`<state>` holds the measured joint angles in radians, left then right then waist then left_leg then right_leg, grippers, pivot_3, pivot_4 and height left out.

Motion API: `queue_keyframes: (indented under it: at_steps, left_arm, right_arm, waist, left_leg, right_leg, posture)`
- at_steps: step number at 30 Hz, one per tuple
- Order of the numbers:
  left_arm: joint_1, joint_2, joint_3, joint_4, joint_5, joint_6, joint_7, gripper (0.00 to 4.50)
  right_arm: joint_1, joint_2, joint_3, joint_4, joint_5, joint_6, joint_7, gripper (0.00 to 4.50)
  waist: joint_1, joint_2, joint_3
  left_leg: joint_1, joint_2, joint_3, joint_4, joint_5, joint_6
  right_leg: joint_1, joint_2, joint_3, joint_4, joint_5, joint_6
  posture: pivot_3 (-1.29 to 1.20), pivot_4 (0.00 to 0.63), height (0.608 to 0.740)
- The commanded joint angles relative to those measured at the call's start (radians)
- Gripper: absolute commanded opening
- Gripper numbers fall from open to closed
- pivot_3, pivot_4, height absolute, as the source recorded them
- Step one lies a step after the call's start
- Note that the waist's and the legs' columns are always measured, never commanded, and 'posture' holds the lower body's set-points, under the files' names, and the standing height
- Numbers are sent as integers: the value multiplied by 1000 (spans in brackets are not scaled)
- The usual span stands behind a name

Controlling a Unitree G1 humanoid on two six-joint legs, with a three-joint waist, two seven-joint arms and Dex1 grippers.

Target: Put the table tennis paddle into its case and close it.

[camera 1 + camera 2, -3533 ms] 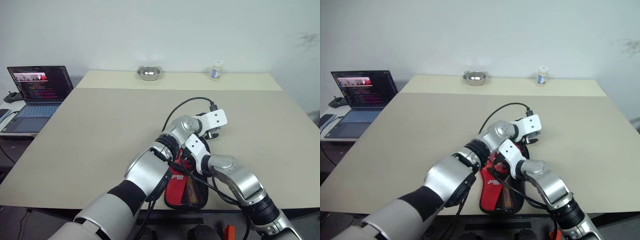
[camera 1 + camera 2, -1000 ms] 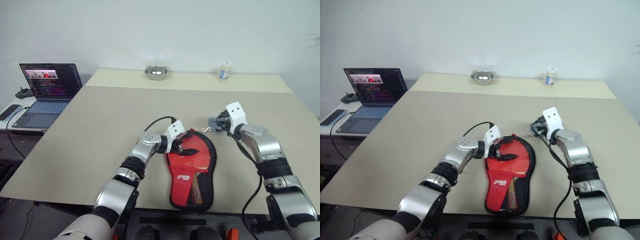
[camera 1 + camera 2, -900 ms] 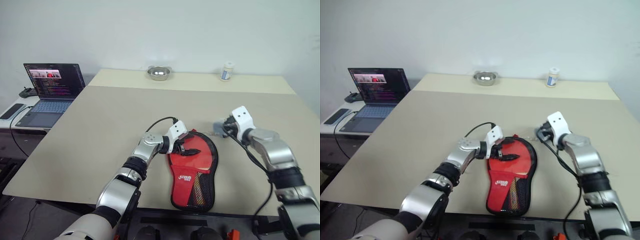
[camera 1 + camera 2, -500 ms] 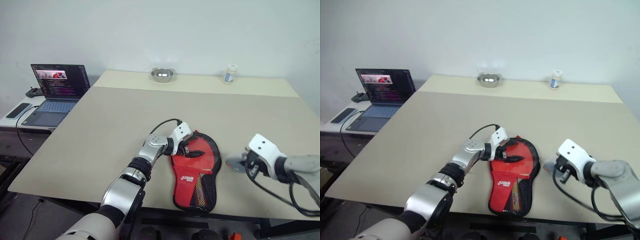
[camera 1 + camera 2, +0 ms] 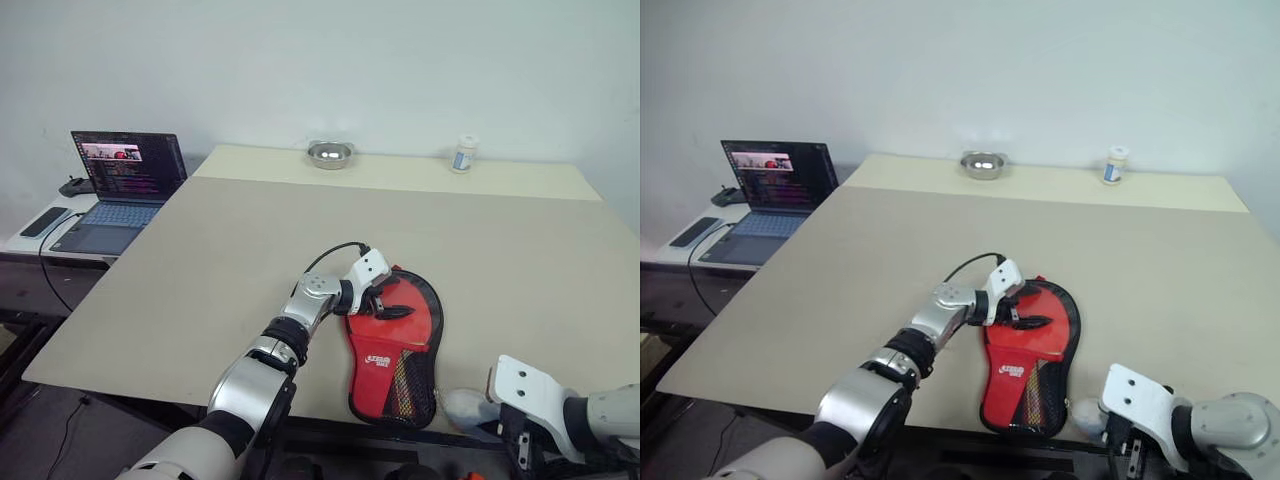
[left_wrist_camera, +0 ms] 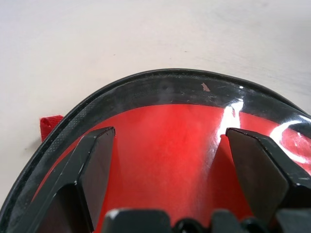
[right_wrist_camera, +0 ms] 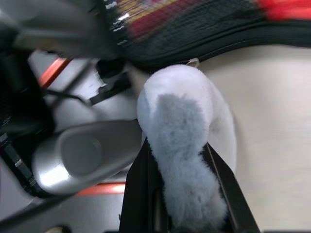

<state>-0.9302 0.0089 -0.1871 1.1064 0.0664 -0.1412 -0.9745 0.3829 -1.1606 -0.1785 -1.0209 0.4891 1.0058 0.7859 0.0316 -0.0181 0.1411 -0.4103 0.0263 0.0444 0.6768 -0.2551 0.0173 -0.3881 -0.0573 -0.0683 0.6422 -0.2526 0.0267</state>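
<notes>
Your right gripper [image 7: 187, 194] has pulled back, clamping a grey fluffy object [image 7: 187, 145]; left gripper [image 6: 170, 165], spread, is hovering over the case [image 5: 400, 340].

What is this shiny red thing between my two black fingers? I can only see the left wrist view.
Observer: That is the case. It lies flat near the front edge of the table, red side with the white logo up. Your left gripper is open at its round end.
Operator: Where is my other hand?
Observer: The right gripper is at the table's near edge, to the right of the case's narrow end, shut on a fluffy grey and white thing.
Operator: Is there other stuff on the table?
Observer: Yes, a small metal bowl and a little white bottle stand apart at the far edge.
</notes>
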Motion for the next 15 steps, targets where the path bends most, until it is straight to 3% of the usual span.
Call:
queue_keyframes:
  at_steps: [1,10,15]
  left_arm:
    - [49,-9,-35,74,44,20,1,3988]
    - [50,-10,-33,73,50,17,10,3988]
    - [50,-14,-32,69,51,15,10,3988]
  right_arm:
    - [55,-35,3,-26,82,-46,3,44]
    - [181,-54,-72,-26,70,-123,-9,43]
    - [144,-29,-175,-23,167,-104,47,1668]
  waist:
    - [0,0,0]
    - [1,0,0]
    - [0,-1,0]
  left_leg:
    - [0,0,0,0,0,0]
    - [1,-1,-1,0,0,-1]
    - [1,0,-2,0,0,-1]
  right_leg:
    - [0,0,0,0,0,0]
    - [1,0,-1,-1,-1,1]
    - [1,0,-1,-1,-1,1]
  posture:
    - [0,150,740]
    - [0,150,740]
    - [0,150,740]
